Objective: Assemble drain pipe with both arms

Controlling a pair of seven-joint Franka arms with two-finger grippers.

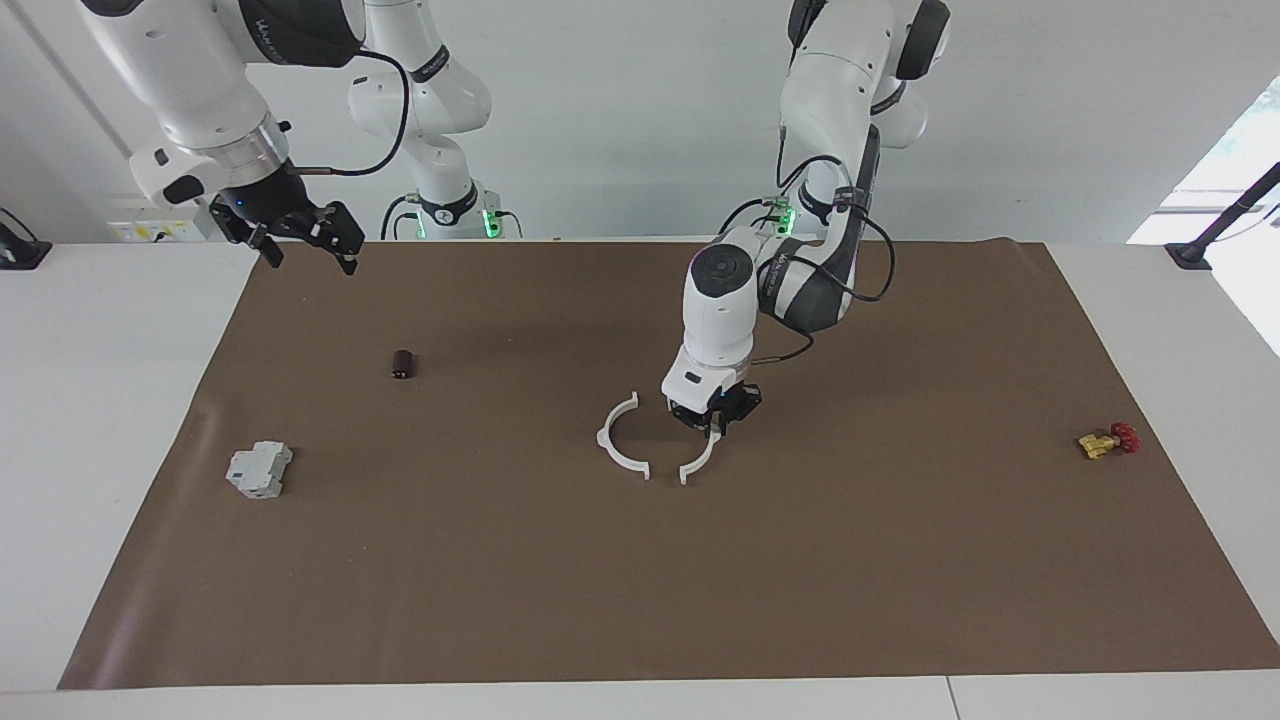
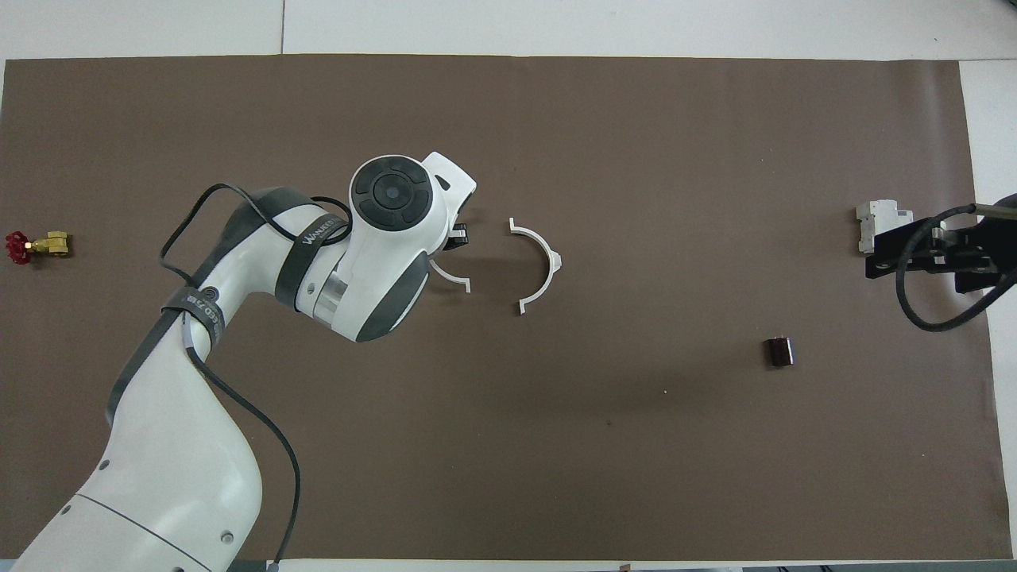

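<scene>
The drain pipe lies as two white half-circle pieces in the middle of the brown mat, their open sides facing each other with a gap between them. One half [image 1: 622,442] [image 2: 542,266] lies free. The other half [image 1: 700,460] [image 2: 453,280] is partly hidden under my left gripper [image 1: 715,428], which is down at mat level and shut on its arc. In the overhead view the left arm's wrist covers that gripper. My right gripper [image 1: 305,245] [image 2: 926,258] is open and empty, raised over the mat's edge at the right arm's end, where that arm waits.
A grey blocky box [image 1: 260,470] [image 2: 878,222] lies at the right arm's end. A small dark cylinder [image 1: 403,364] [image 2: 779,352] lies nearer to the robots than the box. A brass valve with a red handle [image 1: 1108,441] [image 2: 36,246] lies at the left arm's end.
</scene>
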